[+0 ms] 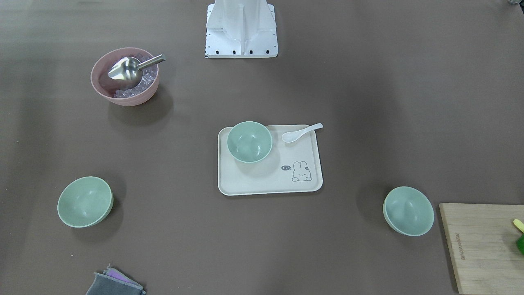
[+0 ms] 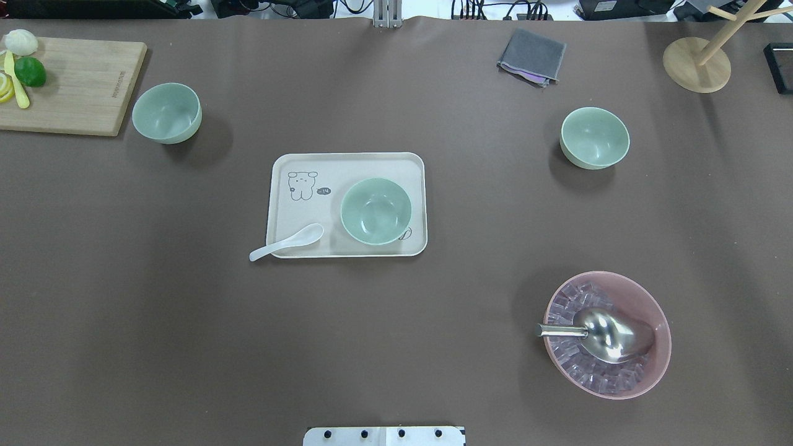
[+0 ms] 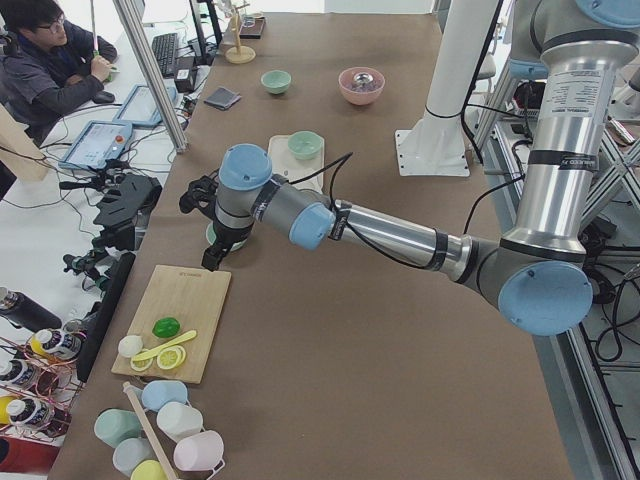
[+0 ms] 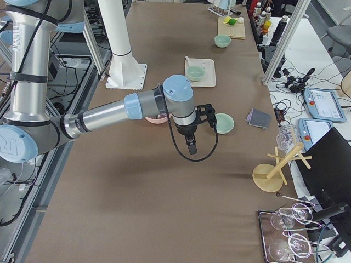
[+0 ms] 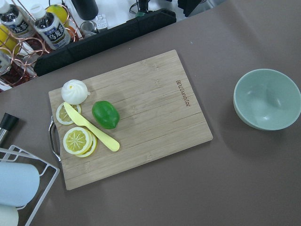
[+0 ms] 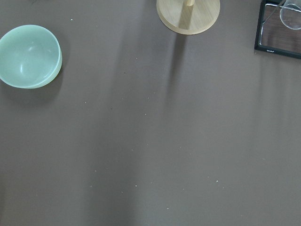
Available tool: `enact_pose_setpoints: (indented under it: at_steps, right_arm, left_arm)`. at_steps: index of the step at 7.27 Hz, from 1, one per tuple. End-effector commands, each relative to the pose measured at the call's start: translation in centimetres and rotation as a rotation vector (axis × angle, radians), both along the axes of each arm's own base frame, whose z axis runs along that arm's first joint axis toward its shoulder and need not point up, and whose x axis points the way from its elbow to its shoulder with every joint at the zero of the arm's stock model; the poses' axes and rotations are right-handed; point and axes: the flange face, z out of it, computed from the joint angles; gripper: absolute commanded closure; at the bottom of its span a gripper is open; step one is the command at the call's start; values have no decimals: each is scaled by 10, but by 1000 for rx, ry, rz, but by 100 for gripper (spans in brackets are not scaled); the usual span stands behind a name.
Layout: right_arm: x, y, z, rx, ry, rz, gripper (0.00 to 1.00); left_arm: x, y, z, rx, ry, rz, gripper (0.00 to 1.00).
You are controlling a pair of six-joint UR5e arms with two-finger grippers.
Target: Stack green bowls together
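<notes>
Three pale green bowls stand apart, upright and empty. One green bowl (image 2: 376, 210) (image 1: 249, 141) sits on the cream tray (image 2: 347, 251). A second (image 2: 167, 113) (image 5: 268, 99) is at the far left beside the cutting board, and a third (image 2: 595, 137) (image 6: 29, 56) at the far right. My left gripper (image 3: 212, 225) hovers above the cutting board, and my right gripper (image 4: 197, 129) hangs near the right bowl (image 4: 224, 123). Both show only in the side views, so I cannot tell if they are open or shut.
A white spoon (image 2: 288, 241) lies on the tray's edge. A pink bowl (image 2: 663, 328) with ice and a metal scoop (image 2: 610, 334) is near right. A cutting board (image 2: 80, 87) with fruit, a grey cloth (image 2: 531, 56) and a wooden stand (image 2: 697, 65) line the far side.
</notes>
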Motion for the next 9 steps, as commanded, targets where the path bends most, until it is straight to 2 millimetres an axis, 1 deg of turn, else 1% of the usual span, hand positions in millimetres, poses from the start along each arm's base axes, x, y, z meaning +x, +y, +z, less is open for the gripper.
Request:
enact_pose_setpoints:
  at_steps: [1,2,3,4,5,6,7,8,9]
  right_arm:
    - [-36,-26,-15,-85,-39,43,0]
    - [-60,-38,-28,-114,-50,49,0]
    - [-77,-45,-26,-119,-43,19,0]
    - [-85,-58,-26,-131,-43,19,2]
    - [-101,-66,-32,-153,-27,40,3]
    - [-124,-77,-43,-178,-10,66,4]
    - [-146,-87,-51,-200,9,94,5]
    - [-166,-101,-60,-196,21,94,6]
    - [-174,-109,-59,-187,28,87,6]
  left_arm:
    - [92,-20,-8,-105,46,43,2]
    - [98,-33,-1,-234,97,-44,2]
    - [128,-39,1,-283,105,-36,2]
    - [157,-55,-2,-309,97,-42,2]
    - [195,-71,0,-324,71,-67,2]
    - [244,-79,7,-326,57,-50,2]
    - [263,-86,16,-327,55,-64,2]
    - [267,-92,26,-325,26,-88,2]
    - [268,-96,31,-323,5,-106,6]
